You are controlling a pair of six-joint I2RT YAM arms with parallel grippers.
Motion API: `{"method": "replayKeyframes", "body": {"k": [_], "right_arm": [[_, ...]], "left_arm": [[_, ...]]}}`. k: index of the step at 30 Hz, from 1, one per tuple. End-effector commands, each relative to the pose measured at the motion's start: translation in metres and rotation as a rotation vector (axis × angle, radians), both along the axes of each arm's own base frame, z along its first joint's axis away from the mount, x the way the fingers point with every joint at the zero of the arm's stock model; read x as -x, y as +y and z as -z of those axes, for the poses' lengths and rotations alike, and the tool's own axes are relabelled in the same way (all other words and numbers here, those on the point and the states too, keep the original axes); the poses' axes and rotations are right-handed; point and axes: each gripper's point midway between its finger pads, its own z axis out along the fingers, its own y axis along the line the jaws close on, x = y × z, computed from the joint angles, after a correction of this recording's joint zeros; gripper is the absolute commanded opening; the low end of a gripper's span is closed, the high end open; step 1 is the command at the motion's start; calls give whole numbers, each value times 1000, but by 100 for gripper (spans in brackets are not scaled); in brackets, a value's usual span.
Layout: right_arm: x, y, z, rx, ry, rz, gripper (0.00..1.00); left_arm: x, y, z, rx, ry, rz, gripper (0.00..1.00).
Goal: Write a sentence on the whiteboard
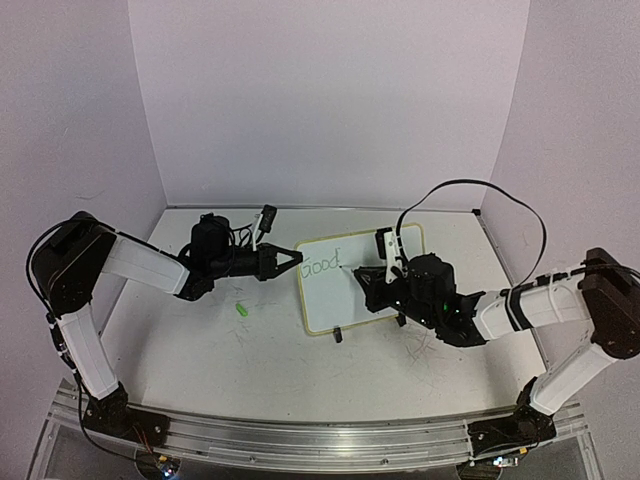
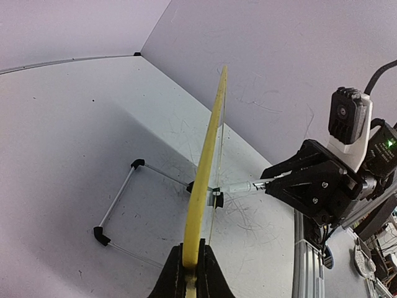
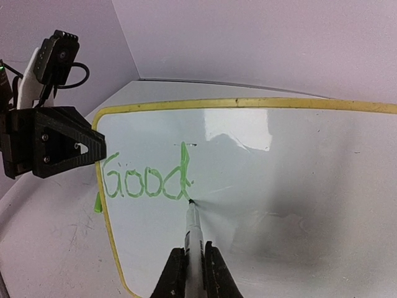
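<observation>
A metal rail (image 1: 320,432) is seen nearest, then a scratched white table (image 1: 200,355) with pale purple walls (image 1: 330,100). Mid-table, the whiteboard (image 1: 325,300) is pinched at its left rim by the left gripper (image 1: 290,257). A marker (image 3: 193,223) is squeezed by the right gripper (image 3: 193,264), tip at the sentence (image 3: 147,181), just "Good".

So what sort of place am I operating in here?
Most likely a lab robot test cell, not a home or office: plain pale walls box in a scratched white table, and an aluminium mounting rail runs along its near edge.
</observation>
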Motion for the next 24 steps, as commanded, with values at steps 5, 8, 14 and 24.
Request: {"method": "replayKeyframes", "body": {"k": [5,8,14,24], "right_arm": [[33,-38,-56,-82,-151,-25,0],[41,-56,-81,-99,-234,-2,0],[19,-70,-120,-97,-315,147,0],[11,-44,-106,-48,-301,71,0]], "left_arm": [[-1,0,-28,19,-94,3,0],[-1,0,-28,19,-95,3,0],[-1,-1,-23,13,-79,6,0],[-4,2,-23,7,-86,-22,0]]}}
